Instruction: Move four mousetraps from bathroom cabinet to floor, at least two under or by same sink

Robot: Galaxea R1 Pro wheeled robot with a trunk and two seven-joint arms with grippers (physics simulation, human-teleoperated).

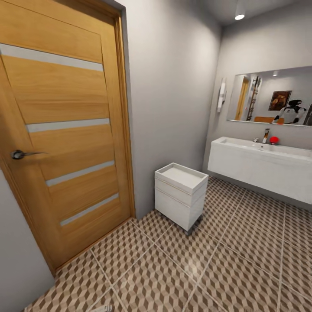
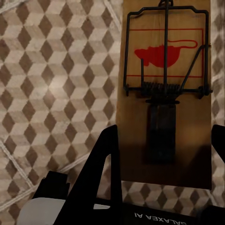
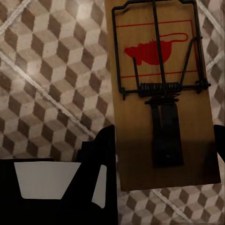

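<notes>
Both grippers (image 2: 164, 140) (image 3: 164, 145) each clamp 1 mousetrap (image 2: 164, 70) (image 3: 161, 70) above floor (image 1: 195, 268).

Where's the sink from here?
In the head view the sink is ahead on the right, on the far wall under the mirror, with the small white drawer unit to its left on the tiled floor.

Bathroom corner, door side

A wooden door (image 1: 60, 130) with pale stripes and a metal handle (image 1: 19, 154) stands beside a small white drawer unit (image 1: 180, 195); a mirror (image 1: 271, 96) hangs on the grey wall.
</notes>
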